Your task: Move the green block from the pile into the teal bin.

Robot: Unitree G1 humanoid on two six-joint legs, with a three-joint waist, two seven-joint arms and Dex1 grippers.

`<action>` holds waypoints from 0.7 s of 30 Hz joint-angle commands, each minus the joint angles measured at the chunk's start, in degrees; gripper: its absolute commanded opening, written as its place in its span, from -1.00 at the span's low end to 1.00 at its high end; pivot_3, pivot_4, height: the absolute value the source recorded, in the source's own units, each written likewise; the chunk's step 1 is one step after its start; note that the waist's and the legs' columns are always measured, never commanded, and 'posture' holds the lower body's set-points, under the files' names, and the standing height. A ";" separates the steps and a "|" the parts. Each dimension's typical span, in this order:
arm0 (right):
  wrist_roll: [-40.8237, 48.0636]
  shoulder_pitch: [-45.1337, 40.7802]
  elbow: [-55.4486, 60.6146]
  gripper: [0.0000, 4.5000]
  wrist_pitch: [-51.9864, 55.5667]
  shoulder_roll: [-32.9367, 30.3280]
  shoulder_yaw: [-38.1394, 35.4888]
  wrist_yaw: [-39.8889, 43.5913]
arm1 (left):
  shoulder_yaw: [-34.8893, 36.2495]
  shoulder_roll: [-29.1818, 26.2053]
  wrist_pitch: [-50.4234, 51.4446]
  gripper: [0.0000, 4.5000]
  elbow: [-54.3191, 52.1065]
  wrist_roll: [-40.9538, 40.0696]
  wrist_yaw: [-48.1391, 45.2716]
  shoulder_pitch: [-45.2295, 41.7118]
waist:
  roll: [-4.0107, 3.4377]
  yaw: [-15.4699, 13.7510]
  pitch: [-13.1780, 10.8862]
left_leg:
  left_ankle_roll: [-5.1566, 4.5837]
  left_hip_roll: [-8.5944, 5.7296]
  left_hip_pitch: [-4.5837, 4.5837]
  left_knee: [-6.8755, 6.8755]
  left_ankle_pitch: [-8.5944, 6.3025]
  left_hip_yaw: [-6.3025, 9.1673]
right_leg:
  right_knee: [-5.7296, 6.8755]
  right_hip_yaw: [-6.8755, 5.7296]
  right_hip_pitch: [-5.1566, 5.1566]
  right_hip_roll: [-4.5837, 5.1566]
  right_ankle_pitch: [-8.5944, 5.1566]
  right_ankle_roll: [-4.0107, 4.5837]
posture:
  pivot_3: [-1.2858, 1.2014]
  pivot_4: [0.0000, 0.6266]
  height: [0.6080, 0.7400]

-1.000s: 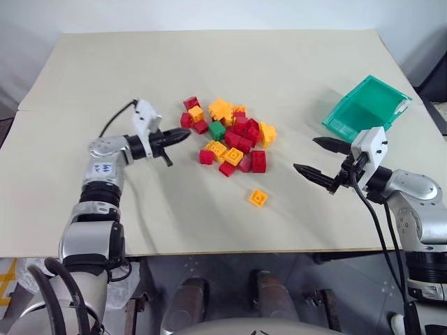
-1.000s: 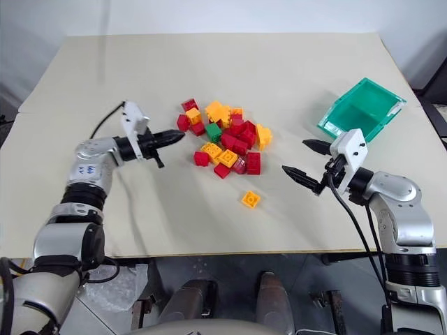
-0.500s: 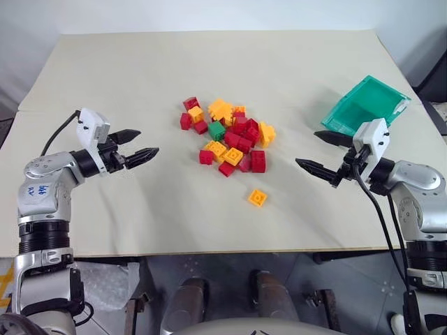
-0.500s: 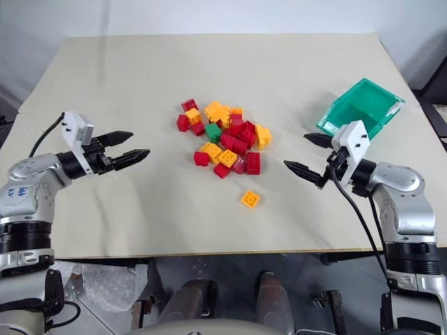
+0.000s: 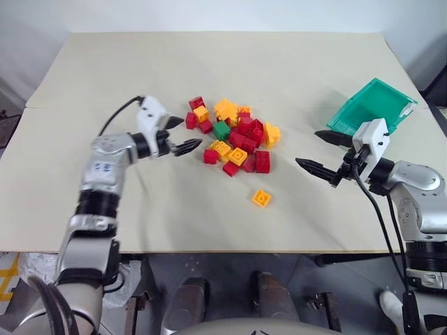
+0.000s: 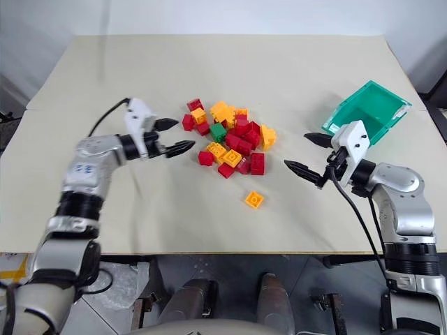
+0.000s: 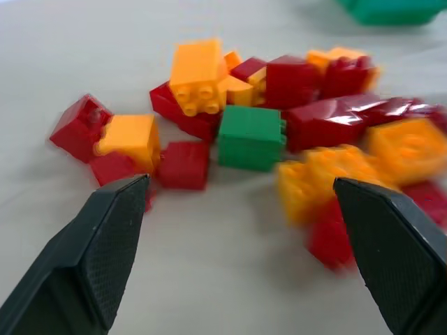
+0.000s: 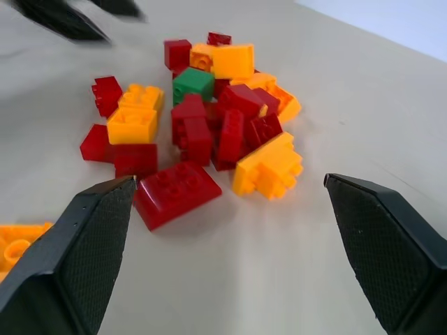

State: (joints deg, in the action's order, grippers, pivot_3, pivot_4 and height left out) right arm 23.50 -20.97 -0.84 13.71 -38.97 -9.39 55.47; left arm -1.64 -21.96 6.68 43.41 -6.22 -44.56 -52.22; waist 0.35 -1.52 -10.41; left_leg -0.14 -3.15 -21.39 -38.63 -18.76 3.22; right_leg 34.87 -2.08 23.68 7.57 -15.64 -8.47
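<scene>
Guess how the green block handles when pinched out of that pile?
The green block looks like rigid plastic, so probably stiff and light. Its glossy flat sides may be slippery. Red and yellow-orange bricks of the pile crowd it, so neighbours will likely shift or tumble.

light: bright, even | shadows: soft | blur: pile (image 7: 349, 174) right side smeared

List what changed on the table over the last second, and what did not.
The left end effector was shut beside the pile a second ago; it swung out away from the bricks, opened, and has come back open at the pile's left edge, pointing toward the green block. It holds nothing. The right end effector stayed open and in place. The green block, the lone yellow-orange brick and the teal bin did not move.
</scene>
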 commanded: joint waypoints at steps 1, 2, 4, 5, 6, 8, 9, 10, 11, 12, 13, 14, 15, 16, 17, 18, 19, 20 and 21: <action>1.41 2.24 4.59 1.00 0.31 0.13 -2.47 -2.00 | -0.56 3.34 -5.99 0.99 12.23 2.91 3.94 -6.78 | 0.01 0.02 -0.01 | -0.03 0.00 -0.03 -0.01 -0.02 -0.06 | -0.02 0.00 0.02 0.00 0.01 -0.01 | 0.03 -0.52 1.00; 1.62 3.11 5.58 1.00 0.63 0.10 -2.86 -2.50 | -0.68 4.36 -7.26 0.99 15.38 3.43 3.97 -8.46 | 0.03 0.14 -0.02 | -0.04 0.00 -0.09 -0.01 -0.03 -0.17 | -0.03 -0.01 0.06 0.00 0.01 -0.02 | 0.03 -0.52 1.00; 1.91 4.49 7.09 1.00 1.06 -0.01 -3.38 -3.38 | -0.92 5.62 -9.96 0.99 19.73 4.39 3.74 -10.69 | 0.03 0.26 -0.01 | -0.06 0.01 -0.12 0.01 -0.04 -0.32 | -0.05 -0.02 0.12 0.01 0.01 -0.03 | 0.03 -0.52 1.00; 2.07 5.21 7.82 1.00 1.29 -0.09 -3.67 -3.83 | -1.12 6.09 -10.22 0.99 21.83 5.25 4.75 -11.88 | 0.03 0.32 -0.02 | -0.06 0.01 -0.11 0.02 -0.04 -0.36 | -0.05 -0.02 0.12 0.01 0.02 -0.03 | 0.03 -0.52 1.00; 2.26 6.10 8.75 1.00 1.63 -0.12 -4.13 -4.40 | -1.32 6.54 -9.50 0.99 24.31 6.51 8.05 -13.47 | 0.03 0.29 -0.02 | -0.07 0.03 -0.11 0.02 -0.04 -0.40 | -0.06 -0.02 0.13 0.01 0.02 -0.04 | 0.03 -0.52 1.00; 2.60 8.03 10.76 1.00 2.40 -0.04 -5.21 -5.77 | -1.68 7.34 -6.99 0.99 28.40 8.56 14.00 -16.18 | 0.04 0.10 -0.02 | -0.07 0.02 -0.11 -0.03 -0.04 -0.41 | -0.03 -0.02 0.13 0.01 0.03 -0.05 | 0.03 -0.52 1.00; 2.71 8.79 11.53 1.00 2.64 -0.03 -5.55 -6.25 | -2.03 7.55 -6.96 0.99 29.48 9.36 14.46 -16.82 | 0.05 0.08 -0.02 | -0.08 0.02 -0.11 -0.08 -0.05 -0.40 | -0.02 -0.02 0.11 0.01 0.04 -0.08 | 0.03 -0.52 1.00; 2.83 9.43 12.16 1.00 2.80 -0.04 -5.81 -6.62 | -2.39 7.77 -7.41 0.99 30.00 9.85 13.56 -17.14 | 0.05 0.09 -0.02 | -0.09 0.02 -0.11 -0.14 -0.06 -0.40 | 0.01 -0.01 0.09 0.01 0.05 -0.09 | 0.03 -0.52 1.00; 2.90 9.94 12.67 1.00 2.96 -0.05 -6.02 -6.91 | -2.49 8.01 -7.18 0.99 30.38 10.14 12.42 -17.41 | 0.04 0.14 -0.02 | -0.11 0.01 -0.11 -0.20 -0.07 -0.41 | 0.02 0.00 0.08 0.01 0.06 -0.11 | 0.03 -0.52 1.00; 3.02 10.38 13.14 1.00 3.11 -0.03 -6.23 -7.25 | -2.79 8.17 -6.93 0.99 30.62 10.73 11.56 -17.68 | 0.05 0.12 -0.02 | -0.13 0.01 -0.10 -0.22 -0.08 -0.44 | 0.03 0.03 0.08 0.01 0.07 -0.13 | 0.03 -0.52 1.00; 3.11 10.68 13.49 1.00 3.25 -0.02 -6.37 -7.55 | -2.92 8.29 -6.26 0.99 30.82 11.20 11.13 -17.93 | 0.05 0.11 -0.02 | -0.14 0.01 -0.11 -0.25 -0.08 -0.44 | 0.05 0.04 0.08 0.01 0.07 -0.13 | 0.03 -0.52 1.00; 3.20 10.91 13.74 1.00 3.35 -0.01 -6.50 -7.77 | -2.99 8.37 -5.32 0.99 31.00 11.65 11.16 -18.16 | 0.05 0.11 -0.02 | -0.14 0.01 -0.11 -0.26 -0.08 -0.44 | 0.05 0.04 0.07 0.01 0.07 -0.13 | 0.03 -0.52 1.00; 3.28 11.04 13.92 1.00 3.44 0.01 -6.54 -7.94 | -2.97 8.40 -4.82 0.99 31.09 12.02 11.37 -18.28 | 0.05 0.11 -0.02 | -0.15 0.01 -0.11 -0.27 -0.09 -0.44 | 0.06 0.04 0.08 0.01 0.07 -0.14 | 0.03 -0.52 1.00; 3.35 11.10 14.07 1.00 3.58 0.06 -6.53 -8.11 | -2.74 8.43 -4.49 0.99 31.17 12.16 11.59 -18.38 | 0.05 0.11 -0.02 | -0.15 0.01 -0.11 -0.27 -0.09 -0.44 | 0.06 0.05 0.08 0.01 0.07 -0.14 | 0.03 -0.52 1.00; 3.35 11.15 14.17 1.00 3.66 0.12 -6.43 -8.24 | -2.54 8.48 -4.11 0.99 31.27 12.30 11.74 -18.48 | 0.05 0.11 -0.02 | -0.15 0.01 -0.11 -0.27 -0.09 -0.44 | 0.07 0.05 0.08 0.01 0.07 -0.14 | 0.03 -0.52 1.00; 3.33 11.12 14.18 1.00 3.74 0.15 -6.26 -8.37 | -2.51 8.52 -3.80 0.99 31.37 12.52 11.70 -18.59 | 0.05 0.11 -0.02 | -0.15 0.01 -0.11 -0.27 -0.09 -0.44 | 0.06 0.05 0.08 0.01 0.07 -0.14 | 0.03 -0.52 1.00; 3.32 10.97 14.11 1.00 3.76 0.20 -6.06 -8.47 | -2.59 8.52 -3.65 0.91 31.41 12.78 11.63 -18.68 | 0.05 0.12 -0.02 | -0.16 0.01 -0.11 -0.27 -0.09 -0.44 | 0.06 0.05 0.07 0.01 0.07 -0.14 | 0.03 -0.52 1.00; 3.33 10.87 14.03 1.00 3.75 0.20 -5.94 -8.51 | -2.66 8.54 -3.57 0.81 31.42 12.98 11.58 -18.73 | 0.05 0.12 -0.02 | -0.16 0.01 -0.11 -0.28 -0.10 -0.44 | 0.06 0.05 0.07 0.01 0.07 -0.14 | 0.03 -0.52 1.00; 3.35 10.68 13.86 1.00 3.73 0.19 -5.83 -8.53 | -2.61 8.57 -3.49 0.71 31.39 13.02 11.52 -18.74 | 0.05 0.12 -0.02 | -0.16 0.01 -0.11 -0.29 -0.10 -0.44 | 0.07 0.05 0.07 0.01 0.07 -0.14 | 0.03 -0.52 1.00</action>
State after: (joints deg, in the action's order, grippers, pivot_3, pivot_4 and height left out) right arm 25.88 -10.01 11.32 17.62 -38.73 -14.06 47.24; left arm -3.47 -13.63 2.52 74.00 5.46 -32.59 -70.70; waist 0.39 -1.40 -10.43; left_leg -0.30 -3.14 -21.49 -38.92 -18.86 2.78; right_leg 34.94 -2.02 23.75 7.58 -15.56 -8.61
